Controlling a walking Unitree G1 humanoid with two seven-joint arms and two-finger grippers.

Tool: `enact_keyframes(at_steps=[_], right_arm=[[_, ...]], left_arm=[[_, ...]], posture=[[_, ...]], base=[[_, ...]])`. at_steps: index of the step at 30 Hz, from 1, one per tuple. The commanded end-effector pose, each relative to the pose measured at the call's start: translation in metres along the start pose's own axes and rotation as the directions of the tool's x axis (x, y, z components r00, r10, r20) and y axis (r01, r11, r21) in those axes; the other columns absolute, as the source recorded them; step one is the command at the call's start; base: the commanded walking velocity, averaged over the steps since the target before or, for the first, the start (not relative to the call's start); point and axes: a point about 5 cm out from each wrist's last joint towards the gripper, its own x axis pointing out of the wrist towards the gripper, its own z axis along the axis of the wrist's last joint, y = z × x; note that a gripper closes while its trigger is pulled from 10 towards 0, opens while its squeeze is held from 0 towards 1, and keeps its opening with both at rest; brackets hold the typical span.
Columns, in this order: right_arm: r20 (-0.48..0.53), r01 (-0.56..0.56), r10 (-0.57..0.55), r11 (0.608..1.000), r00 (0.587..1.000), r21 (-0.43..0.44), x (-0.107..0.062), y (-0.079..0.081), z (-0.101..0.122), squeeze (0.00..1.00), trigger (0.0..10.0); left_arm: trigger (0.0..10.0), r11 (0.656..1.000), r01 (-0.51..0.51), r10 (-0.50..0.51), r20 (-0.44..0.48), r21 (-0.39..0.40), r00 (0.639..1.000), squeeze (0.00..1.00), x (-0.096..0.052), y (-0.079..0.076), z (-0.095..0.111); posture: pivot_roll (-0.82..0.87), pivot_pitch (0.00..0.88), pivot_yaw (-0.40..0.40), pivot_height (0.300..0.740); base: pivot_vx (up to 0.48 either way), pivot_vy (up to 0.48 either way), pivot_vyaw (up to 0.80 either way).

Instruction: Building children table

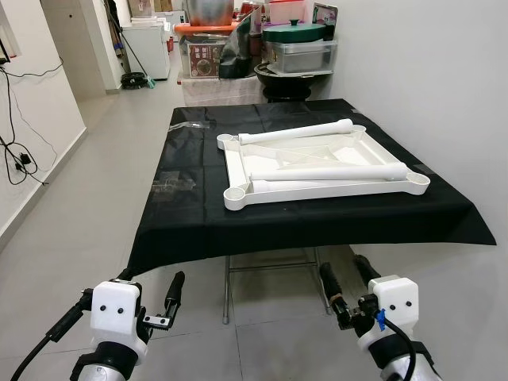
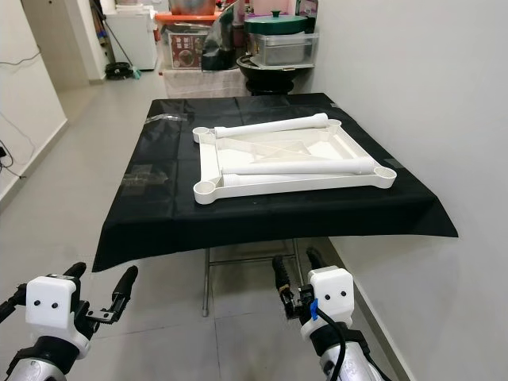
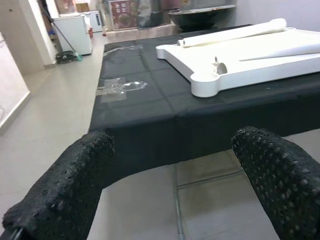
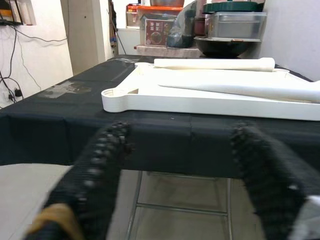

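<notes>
A white children's tabletop [image 1: 317, 189] lies upside down on a table covered with a black cloth [image 1: 198, 214]. Two white table legs rest loose across it, one along the far side [image 1: 298, 132] and one nearer [image 1: 333, 172]. My left gripper [image 1: 152, 279] is held above table height in front of the table's front left corner, open with nothing between its fingers [image 3: 75, 175]. My right gripper [image 1: 343, 267] is held open in front of the front edge, higher than the tabletop's near rim [image 4: 200, 102]. Both grippers are well short of the tabletop and above it.
Strips of clear tape are stuck on the cloth to the left of the tabletop. Metal folding legs [image 1: 270, 266] show under the table. A white wall [image 1: 444, 95] runs close along the right. Pots and boxes [image 1: 298, 48] are stacked behind the table. Cables [image 1: 16, 159] hang on the left wall.
</notes>
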Motion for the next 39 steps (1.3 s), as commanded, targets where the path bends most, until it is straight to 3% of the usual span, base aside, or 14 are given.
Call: enact_keyframes(at_steps=[1, 25, 26, 27, 39], right_arm=[[0.016, 0.005, -0.005, 1.0, 1.0, 0.005, 0.0, -0.003, 0.004, 1.0, 10.0], [0.037, -0.002, 0.001, 1.0, 0.999, 0.025, 0.001, -0.005, 0.009, 1.0, 10.0], [0.015, 0.016, -0.016, 1.0, 1.0, 0.003, 0.002, -0.007, 0.007, 1.0, 10.0], [-0.016, 0.037, -0.038, 0.999, 0.999, -0.033, 0.004, -0.009, 0.004, 0.0, 10.0], [-0.027, 0.043, -0.045, 0.996, 0.999, -0.078, 0.008, -0.011, 0.004, 0.0, 10.0]], left_arm=[[10.0, 1.0, -0.021, 0.021, -0.027, 0.013, 0.999, 1.0, 0.0, 0.004, -0.005], [10.0, 0.999, -0.041, 0.042, -0.057, 0.03, 0.997, 1.0, 0.003, 0.002, -0.006], [10.0, 0.999, -0.038, 0.04, -0.059, 0.031, 0.997, 0.0, 0.004, 0.002, -0.006], [10.0, 0.998, -0.031, 0.034, -0.07, 0.047, 0.997, 0.0, 0.006, 0.001, -0.007], [10.0, 0.998, -0.042, 0.045, -0.061, 0.036, 0.997, 0.0, 0.012, 0.002, -0.005]], posture=[[0.02, 0.0, -0.011, 0.74], [0.02, 0.0, -0.014, 0.74], [0.02, 0.0, -0.013, 0.74], [0.02, 0.0, -0.013, 0.74], [0.01, 0.0, -0.011, 0.74]], base=[[0.0, 0.0, 0.0], [0.0, 0.0, 0.0], [0.0, 0.0, 0.0], [0.0, 0.0, 0.0], [0.0, 0.0, 0.0]])
